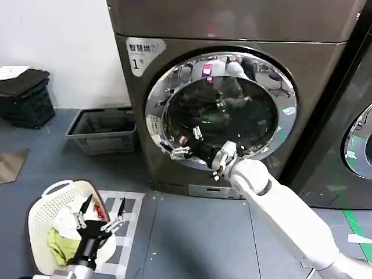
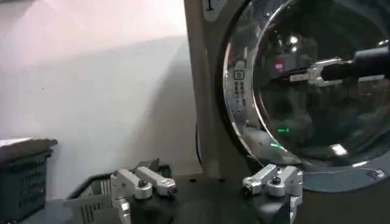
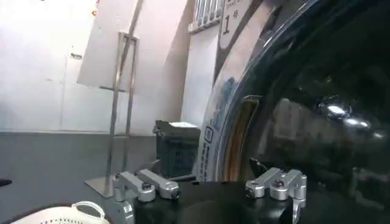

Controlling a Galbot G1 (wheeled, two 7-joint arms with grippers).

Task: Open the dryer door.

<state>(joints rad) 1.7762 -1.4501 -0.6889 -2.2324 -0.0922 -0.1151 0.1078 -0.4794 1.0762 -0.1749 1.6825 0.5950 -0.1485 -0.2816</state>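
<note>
The right end effector, fingers spread and grasping nothing, is held at the lower left chrome rim of the dryer door, directly ahead, while the left end effector, likewise released, is parked low over the laundry basket.

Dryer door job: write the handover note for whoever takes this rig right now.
Right gripper: open, reached out to the lower left part of the dryer door, fingers at the chrome rim and glass. No grip on the door can be made out.
Left gripper: open, idle, low over the white laundry basket on the floor.
Door: looks shut, chrome rim seated against the bronze-grey machine marked "1".
Done: right arm brought up to the door's left edge.
Left: catch the rim or handle there and swing the door open.
</note>
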